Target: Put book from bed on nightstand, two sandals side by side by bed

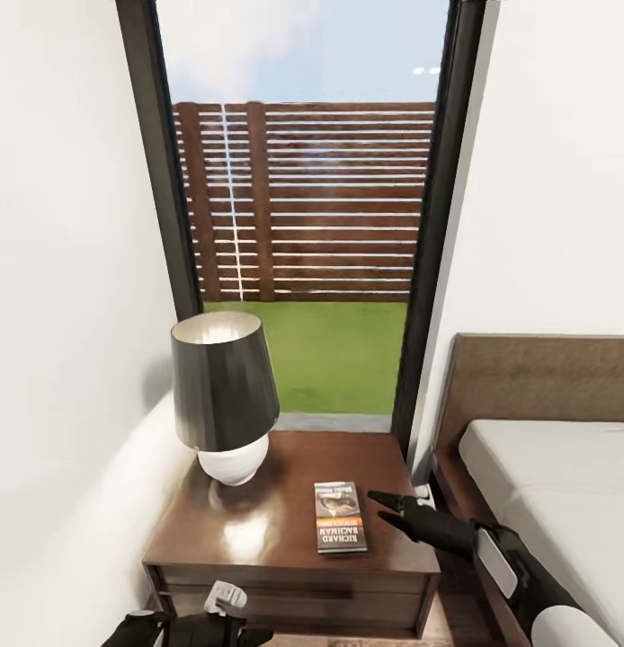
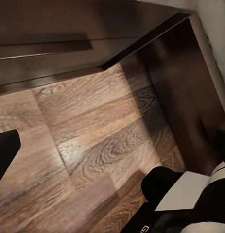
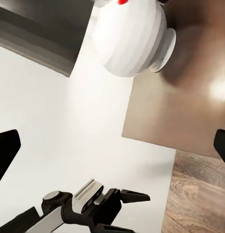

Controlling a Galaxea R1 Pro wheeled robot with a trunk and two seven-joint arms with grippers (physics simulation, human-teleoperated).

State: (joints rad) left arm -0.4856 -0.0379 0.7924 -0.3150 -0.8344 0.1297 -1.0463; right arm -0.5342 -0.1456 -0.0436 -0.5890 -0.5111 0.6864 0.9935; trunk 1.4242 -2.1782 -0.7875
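Nightstand [image 1: 258, 530] holds book [image 1: 340, 516] beside lamp [image 1: 224, 395]; empty right claw [image 1: 384, 509] nearby

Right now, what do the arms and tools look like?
Right tool: matte black, with slim pointed fingers. Its forearm is black with a light-grey inset panel and a white rounded segment further back. Left tool: black body carrying a small white-grey block on top.

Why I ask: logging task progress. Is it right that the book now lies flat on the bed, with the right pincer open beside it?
Not quite. The head view shows the book lying flat on the nightstand, not the bed. The right pincer is indeed open beside it.
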